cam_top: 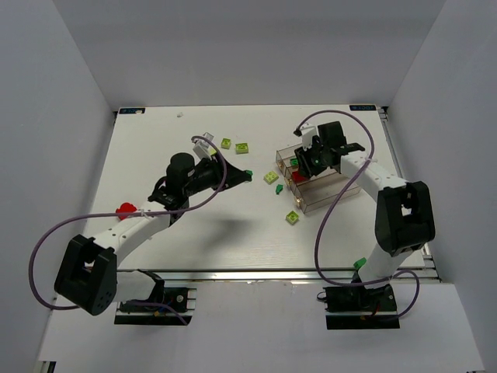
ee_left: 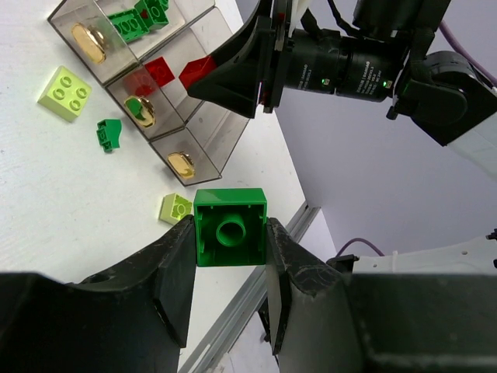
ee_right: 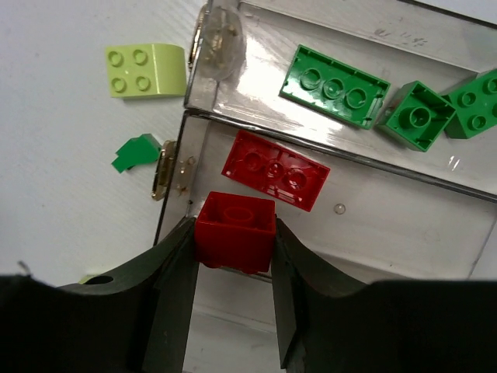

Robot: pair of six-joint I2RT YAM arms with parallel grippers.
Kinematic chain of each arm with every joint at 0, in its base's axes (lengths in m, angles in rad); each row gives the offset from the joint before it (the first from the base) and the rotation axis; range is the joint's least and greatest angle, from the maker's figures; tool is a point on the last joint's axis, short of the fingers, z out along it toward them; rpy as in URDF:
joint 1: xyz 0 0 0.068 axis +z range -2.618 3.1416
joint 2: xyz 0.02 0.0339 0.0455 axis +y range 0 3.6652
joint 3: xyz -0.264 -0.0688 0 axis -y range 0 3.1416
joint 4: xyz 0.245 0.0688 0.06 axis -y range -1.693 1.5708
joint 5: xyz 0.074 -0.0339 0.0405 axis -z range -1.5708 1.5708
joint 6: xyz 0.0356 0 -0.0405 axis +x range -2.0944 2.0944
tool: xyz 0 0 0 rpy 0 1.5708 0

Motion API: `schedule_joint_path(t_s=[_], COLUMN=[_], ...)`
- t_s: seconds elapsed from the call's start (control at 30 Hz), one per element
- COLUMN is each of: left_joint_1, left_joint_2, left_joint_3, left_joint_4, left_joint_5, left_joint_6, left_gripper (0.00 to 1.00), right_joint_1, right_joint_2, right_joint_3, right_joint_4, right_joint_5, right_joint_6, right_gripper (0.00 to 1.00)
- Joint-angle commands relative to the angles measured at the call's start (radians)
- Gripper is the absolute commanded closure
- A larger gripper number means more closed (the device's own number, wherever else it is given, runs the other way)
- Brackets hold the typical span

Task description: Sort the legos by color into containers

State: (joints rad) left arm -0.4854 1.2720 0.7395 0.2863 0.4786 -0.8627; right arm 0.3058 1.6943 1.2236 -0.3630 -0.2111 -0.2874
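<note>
My left gripper is shut on a dark green brick and holds it above the table, left of the clear three-bin tray. My right gripper is shut on a red brick over the near end of the tray's middle bin. A flat red brick lies in that bin. Three green bricks lie in the adjoining bin. Lime bricks and a small green piece lie loose on the table.
A red brick lies far left beside the left arm. A small green piece sits by the right arm's base. The table's right rail runs to the right of the tray, with a gap between. Both arms' purple cables loop over the table.
</note>
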Motion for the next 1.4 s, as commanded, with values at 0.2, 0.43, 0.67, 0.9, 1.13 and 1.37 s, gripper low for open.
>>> schedule_joint_path(t_s=[0.2,0.43,0.67,0.9,1.13,1.37], left_joint_1=[0.005,-0.007,-0.045,-0.084,-0.094,-0.107], left_joint_2=[0.035,0.193,0.421,0.691,0.92,1.049], left_joint_3=[0.069,0.217,0.46,0.728,1.01,1.184], left_joint_4=[0.005,-0.061,-0.142,-0.194,-0.255,-0.334], left_joint_5=[-0.001,0.003,-0.028,-0.047,-0.06,-0.112], left_joint_6=[0.002,0.031,0.053,0.057,0.057,0.057], left_gripper=[1.0,1.0,0.99,0.97,0.97,0.94], right_joint_1=[-0.013,-0.034,-0.091,-0.139,-0.151,-0.172], right_joint_2=[0.042,0.021,-0.086,-0.202,-0.289,-0.311], right_joint_3=[0.074,0.08,0.107,0.004,-0.11,-0.134], right_joint_4=[-0.021,-0.022,-0.096,-0.062,0.021,0.062], right_joint_5=[-0.016,-0.039,-0.243,-0.431,-0.456,-0.476], right_joint_6=[0.004,-0.001,-0.183,-0.214,-0.17,-0.105], right_gripper=[0.5,0.38,0.11,0.11,0.24,0.47])
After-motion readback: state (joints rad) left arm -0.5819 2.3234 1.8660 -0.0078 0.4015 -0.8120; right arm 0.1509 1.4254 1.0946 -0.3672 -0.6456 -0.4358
